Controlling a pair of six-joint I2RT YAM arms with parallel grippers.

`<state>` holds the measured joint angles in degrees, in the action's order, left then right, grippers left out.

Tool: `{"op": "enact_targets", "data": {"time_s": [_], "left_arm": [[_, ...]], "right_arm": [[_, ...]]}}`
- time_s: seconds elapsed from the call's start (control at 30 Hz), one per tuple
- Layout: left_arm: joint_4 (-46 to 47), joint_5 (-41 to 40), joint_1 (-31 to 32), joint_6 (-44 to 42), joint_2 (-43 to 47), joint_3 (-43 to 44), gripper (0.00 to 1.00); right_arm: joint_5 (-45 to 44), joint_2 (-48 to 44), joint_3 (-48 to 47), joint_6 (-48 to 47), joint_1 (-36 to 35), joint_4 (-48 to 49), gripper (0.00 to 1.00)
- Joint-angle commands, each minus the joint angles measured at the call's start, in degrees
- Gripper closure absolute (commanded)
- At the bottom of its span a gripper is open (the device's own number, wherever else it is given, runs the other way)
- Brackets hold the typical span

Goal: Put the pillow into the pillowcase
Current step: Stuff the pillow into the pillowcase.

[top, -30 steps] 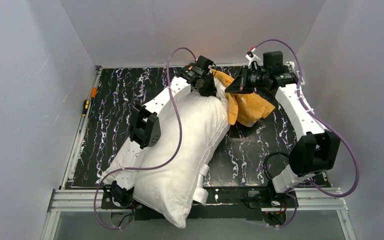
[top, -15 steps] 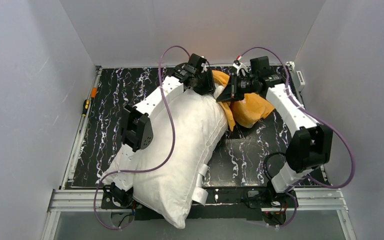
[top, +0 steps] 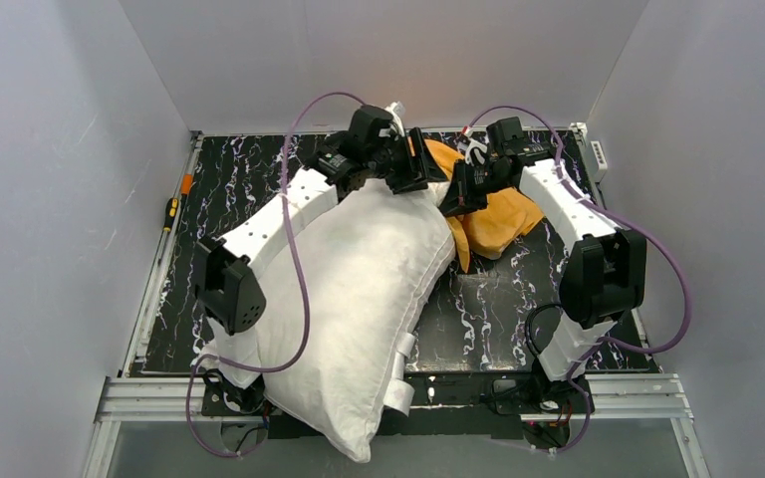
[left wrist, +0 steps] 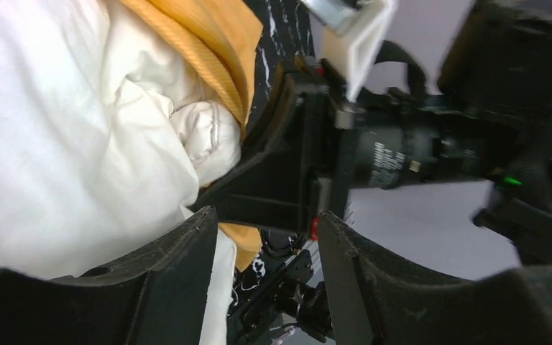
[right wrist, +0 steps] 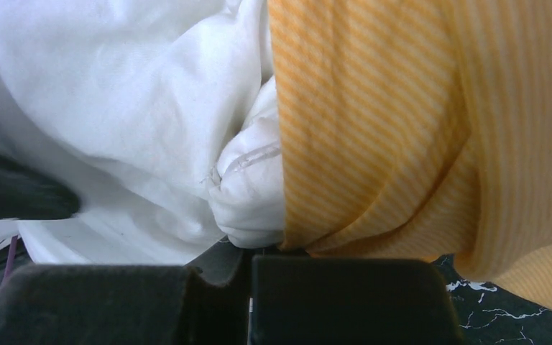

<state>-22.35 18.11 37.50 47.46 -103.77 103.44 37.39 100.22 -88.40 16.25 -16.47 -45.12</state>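
Note:
The off-white pillow (top: 359, 289) lies diagonally across the table, its near end hanging over the front edge and its far corner at the back middle. The orange pillowcase (top: 503, 214) is bunched to the right of that corner. My left gripper (top: 426, 171) hovers open just above the corner; in its wrist view nothing sits between its fingers (left wrist: 266, 215), with the pillow (left wrist: 65, 144) at left and the pillowcase (left wrist: 201, 36) above. My right gripper (top: 455, 197) is shut on the pillowcase's edge (right wrist: 388, 129), right against the pillow's corner (right wrist: 248, 194).
The black marbled table (top: 518, 289) is boxed in by white walls on three sides. A screwdriver (top: 171, 211) lies along the left rail. A white power strip (top: 598, 152) sits at the back right. The two wrists are close together at the back.
My left gripper has opened, letting go of the pillow's corner, and its elbow swung down and left. The right gripper moved down with the pillowcase toward the pillow's corner.

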Motion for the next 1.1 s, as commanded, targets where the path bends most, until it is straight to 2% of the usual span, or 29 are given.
{"op": "enact_targets", "data": {"time_s": [0.0, 0.07, 0.13, 0.23, 0.3, 0.43, 0.53, 0.63, 0.73, 0.8, 0.87, 0.9, 0.93, 1.0, 1.07], "left_arm": [[1.29, 1.6, 1.16, 3.17, -8.76, -0.76, 0.48], [-0.23, 0.98, 1.17, 2.11, -13.55, 2.75, 0.49], [-6.37, -1.58, 1.32, -1.22, -18.52, 9.46, 0.57], [-18.28, -9.08, 1.01, -4.79, -24.59, 16.96, 0.77], [-20.57, -12.67, 0.34, -4.97, -26.14, 17.09, 0.88], [-17.71, -14.26, -2.46, 1.32, -26.62, 14.26, 0.99], [-14.08, -12.26, -3.65, 4.39, -28.24, 15.73, 1.0], [-13.56, -10.13, -3.76, 5.57, -33.22, 24.21, 1.0], [-13.47, -7.8, -3.38, 9.49, -37.47, 30.92, 1.0], [-11.65, -6.95, -2.79, 11.76, -38.6, 32.14, 1.0], [-8.05, -5.28, -2.53, 13.11, -38.12, 30.44, 1.0], [-6.26, -4.61, -2.52, 13.25, -37.09, 28.76, 1.0], [-4.43, -4.61, -2.59, 12.81, -35.52, 26.24, 1.0], [-1.52, -4.79, -3.04, 11.53, -31.1, 20.02, 1.0], [-1.95, -3.88, -3.9, 9.66, -26.32, 14.8, 0.88]], "right_arm": [[1.1, -3.06, -3.32, -0.83, -1.02, -1.48, 0.99], [0.5, -4.52, -3.96, -1.33, -0.67, -2.28, 0.99], [0.29, -6.51, -4.5, -1.39, 0.34, -3.56, 0.99], [-1.56, -9.13, -6.05, -0.63, 3.4, -6.76, 0.99], [-1.69, -10.09, -7.87, -0.58, 5.44, -9.08, 0.99], [1.44, -10.81, -11.47, -2.28, 5.75, -11.43, 0.99], [9.34, -12.12, -9.32, -3.19, 5.76, -8.7, 0.99], [16.77, -12.58, -5.62, -2.87, 4.65, -5.11, 0.99], [18.65, -11.75, -4.5, -2.05, 0.45, -1.68, 0.99], [19.68, -9.8, -3.87, -1.66, -2.29, -1.09, 0.99], [19.2, -6.15, -3.76, -3.13, -4.33, -5.54, 0.99], [18.48, -3.96, -4.97, -6.54, -4.9, -10.69, 0.99], [16.71, -1.72, -6.83, -10.48, -5.21, -18.02, 0.99], [10.56, 1.1, -8.92, -14.22, -5.28, -24.7, 0.99], [6.46, 2.03, -8.83, -14.77, -4.89, -26.21, 0.99]]}}
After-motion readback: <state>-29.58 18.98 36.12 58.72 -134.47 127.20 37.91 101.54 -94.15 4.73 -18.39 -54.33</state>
